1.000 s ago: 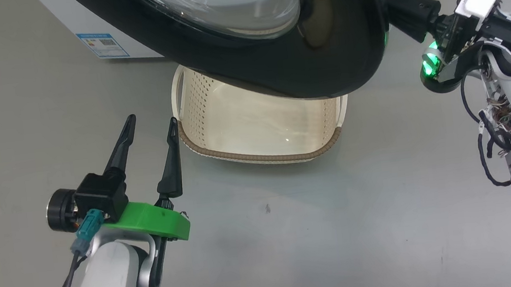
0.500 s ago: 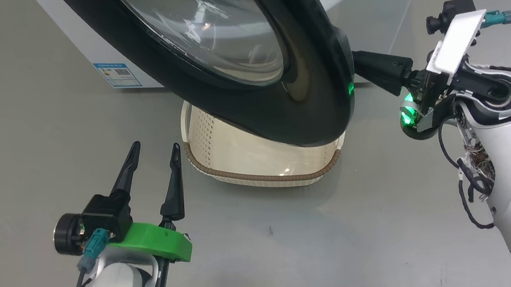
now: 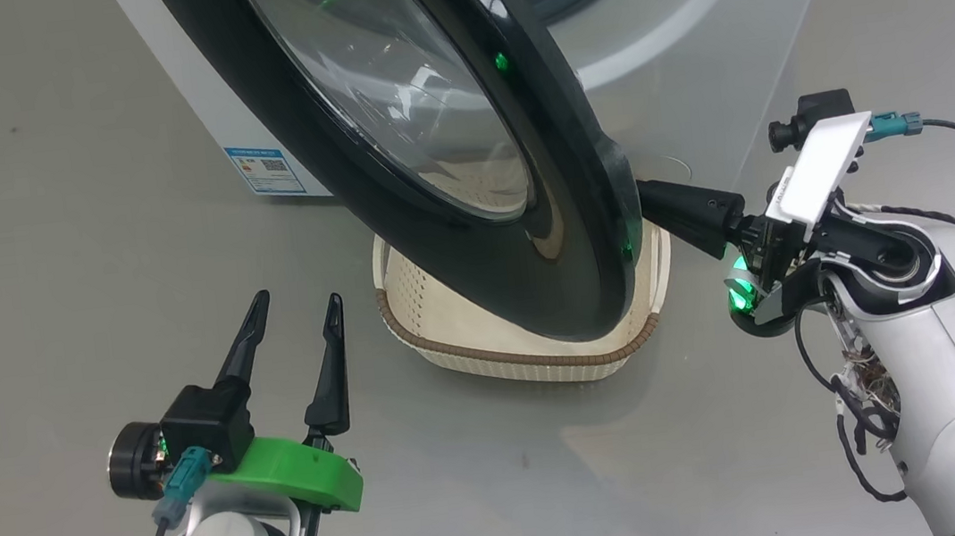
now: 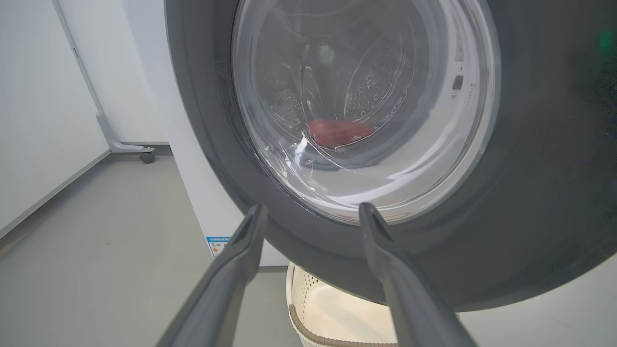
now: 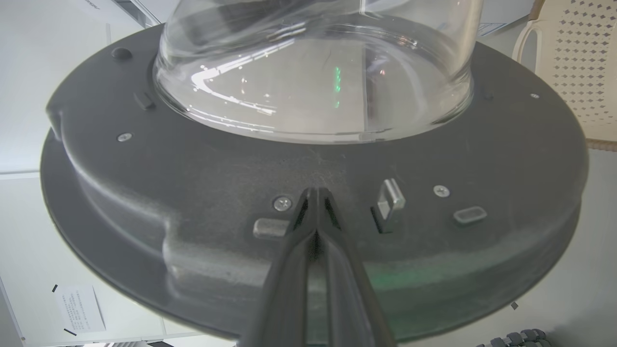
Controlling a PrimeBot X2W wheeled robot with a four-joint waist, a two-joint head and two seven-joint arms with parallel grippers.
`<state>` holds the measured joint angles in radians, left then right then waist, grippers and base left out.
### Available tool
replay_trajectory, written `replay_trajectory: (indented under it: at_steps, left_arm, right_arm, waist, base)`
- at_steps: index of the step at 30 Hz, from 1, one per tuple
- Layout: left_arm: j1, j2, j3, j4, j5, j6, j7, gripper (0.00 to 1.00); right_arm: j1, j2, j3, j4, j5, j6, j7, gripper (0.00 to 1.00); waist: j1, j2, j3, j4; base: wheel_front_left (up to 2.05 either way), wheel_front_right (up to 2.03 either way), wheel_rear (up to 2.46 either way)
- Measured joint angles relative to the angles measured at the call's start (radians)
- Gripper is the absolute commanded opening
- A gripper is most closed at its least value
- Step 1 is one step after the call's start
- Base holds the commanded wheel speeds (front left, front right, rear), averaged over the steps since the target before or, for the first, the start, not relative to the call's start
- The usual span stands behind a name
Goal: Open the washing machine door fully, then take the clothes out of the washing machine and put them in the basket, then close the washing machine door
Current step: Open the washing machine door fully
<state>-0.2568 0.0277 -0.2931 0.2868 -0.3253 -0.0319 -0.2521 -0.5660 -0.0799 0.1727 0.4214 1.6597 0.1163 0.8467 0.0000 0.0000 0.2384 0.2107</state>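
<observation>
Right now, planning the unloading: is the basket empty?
Seemingly empty: the basket shows bare floor where visible; the washing machine door covers part.

You are looking down at a smooth grey floor [image 3: 31, 220]. It is shining a little, and soft light is making pale, blurry patches on it. In the left wrist view, the same grey floor is running back to a plain white wall [image 4: 33, 120] on the left. A thin darker strip is running along where they meet. A tall white panel [image 4: 120, 72] is standing farther back, and its grey foot is resting on a small dark wheel [image 4: 147, 157]. In the right wrist view, a white sheet of paper [image 5: 77, 308] with tiny writing is showing, too small for reading.
</observation>
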Motion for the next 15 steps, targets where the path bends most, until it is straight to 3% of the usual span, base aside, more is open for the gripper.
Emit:
replay_trajectory:
  at_steps: [15]
  left_arm:
    - [0.018, 0.001, -0.011, -0.005, -0.011, -0.001, 0.000, 1.00]
  right_arm:
    - [0.081, 0.013, 0.080, -0.057, 0.021, 0.005, -0.021, 0.00]
  waist:
    - [0.0000, 0.0000, -0.027, 0.076]
  base:
    - [0.00, 0.00, 0.00]
